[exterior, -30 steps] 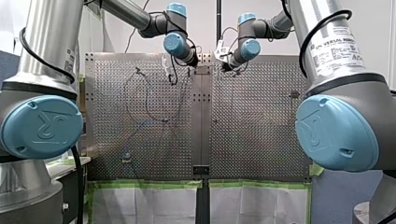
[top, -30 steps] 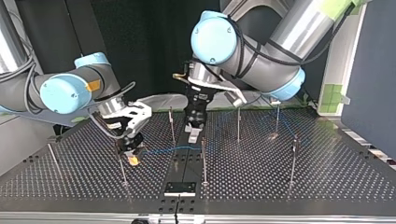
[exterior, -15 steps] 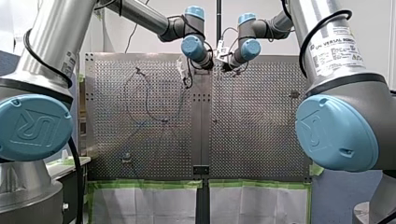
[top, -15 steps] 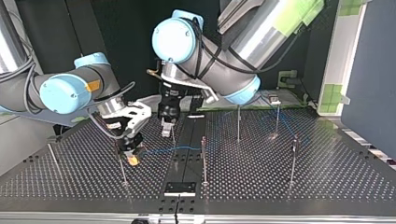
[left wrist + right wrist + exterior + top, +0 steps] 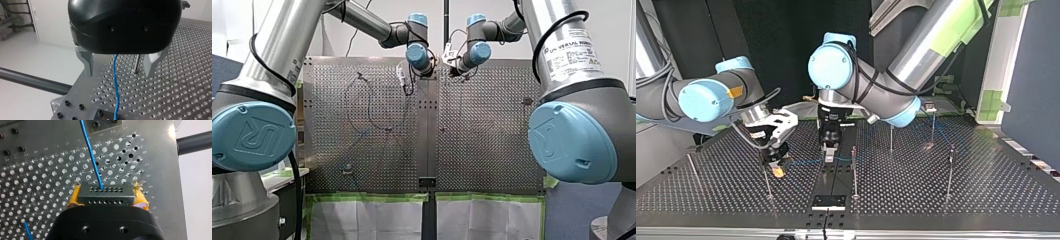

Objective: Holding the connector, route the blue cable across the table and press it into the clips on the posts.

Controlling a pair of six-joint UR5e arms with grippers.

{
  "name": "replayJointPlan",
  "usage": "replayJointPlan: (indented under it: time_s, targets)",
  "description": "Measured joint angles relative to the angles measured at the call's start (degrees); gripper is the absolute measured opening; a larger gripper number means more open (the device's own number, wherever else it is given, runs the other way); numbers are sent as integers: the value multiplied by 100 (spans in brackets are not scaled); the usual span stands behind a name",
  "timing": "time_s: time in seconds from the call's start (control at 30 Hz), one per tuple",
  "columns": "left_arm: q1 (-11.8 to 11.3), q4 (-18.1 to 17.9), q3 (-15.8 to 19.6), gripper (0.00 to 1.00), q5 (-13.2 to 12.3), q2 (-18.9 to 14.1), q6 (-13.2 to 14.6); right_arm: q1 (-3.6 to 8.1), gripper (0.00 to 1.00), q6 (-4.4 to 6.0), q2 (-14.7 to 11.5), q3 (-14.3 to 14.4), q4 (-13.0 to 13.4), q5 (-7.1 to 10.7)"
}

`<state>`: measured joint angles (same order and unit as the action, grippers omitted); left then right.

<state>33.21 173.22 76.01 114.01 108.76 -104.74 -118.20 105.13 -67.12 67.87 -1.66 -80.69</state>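
Top view, read from its left edge.

Far left: one thin post [image 5: 690, 167] stands alone on the perforated table [image 5: 936, 200].

Next: my right gripper [image 5: 777, 169], low over the table, a yellow pad [image 5: 779, 172] showing at its tip. The right wrist view settles the hold. The pads are clamped on both ends of the grey connector [image 5: 106, 193], a block with two rows of small holes. A second post [image 5: 767, 180] rises just beside this gripper, on the camera's side.

From there the blue cable [image 5: 806, 161] runs rightward, low over the table, to the centre strip. In the right wrist view it leaves the connector's face and heads off ahead toward a bolted plate [image 5: 107, 127].

Centre: my left gripper [image 5: 828, 156], pointing down over the cable. In the left wrist view its metal fingers [image 5: 87, 62] are spread wide. The cable passes between them and touches neither. A post base also sits in that gap, ahead of the gripper and nearer one finger.

Just right of this gripper: another post [image 5: 854, 170].

Right half: three more posts, two farther back [image 5: 891, 137] [image 5: 932, 127] and one nearer the camera [image 5: 950, 170]. A faint blue line threads among the back ones. I cannot tell whether it sits in any clip.
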Motion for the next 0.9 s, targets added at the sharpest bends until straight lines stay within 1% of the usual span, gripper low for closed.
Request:
replayJointPlan:
  time_s: [0.1, 0.2, 0.33, 0.47, 0.73, 0.9]
  targets:
    - [-23, -67, -45, 100, -89, 42, -1, 0, 0, 0, 0, 0, 0, 0]
    - [-12, -40, -165, 100, -137, 155, -1, 1, 0, 0, 0, -1, 0, 0]
    - [4, 82, -346, 100, -77, 332, 5, 1, 0, 0, 0, -2, 0, 3]
    - [-48, 148, -546, 100, -28, 521, -5, 2, 0, 0, 0, -1, -5, 7]
    - [-98, 176, -970, 100, -41, 621, -5, 2, 0, 0, 1, 0, 0, 1]
    - [-86, 277, -1219, 100, -39, 786, 13, 1, 0, -1, 1, 1, 0, 0]
